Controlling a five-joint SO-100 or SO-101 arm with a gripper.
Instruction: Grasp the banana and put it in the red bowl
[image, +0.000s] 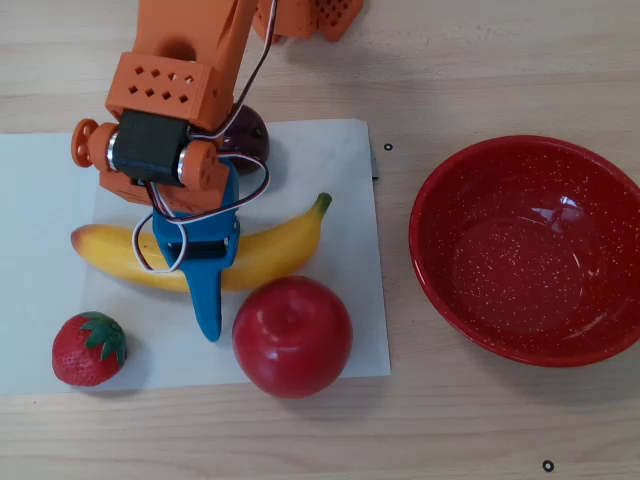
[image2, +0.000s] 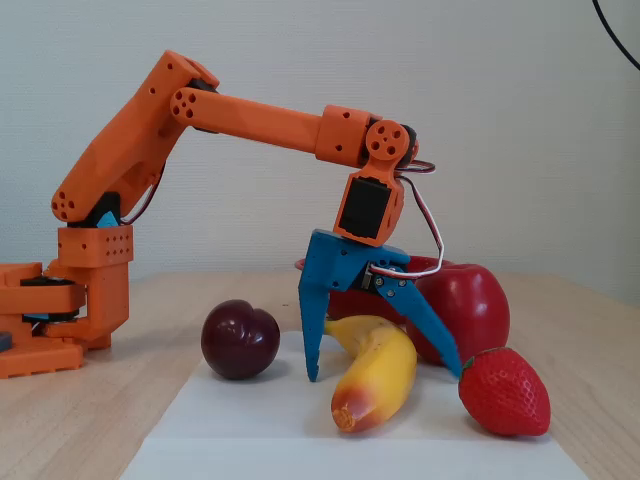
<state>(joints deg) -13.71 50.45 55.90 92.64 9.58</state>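
Observation:
The yellow banana lies across a white sheet, stem tip pointing up right in the overhead view. In the fixed view its orange-brown blunt end faces the camera. My blue gripper is open and lowered over the banana's middle. In the fixed view the gripper straddles the banana, one finger on each side, tips near the sheet. The banana rests on the sheet. The empty red bowl stands to the right, off the sheet; it is mostly hidden in the fixed view.
A red apple sits just below the banana, close to the lower finger, and also shows in the fixed view. A strawberry lies at lower left. A dark plum sits under the arm. The white sheet covers the left.

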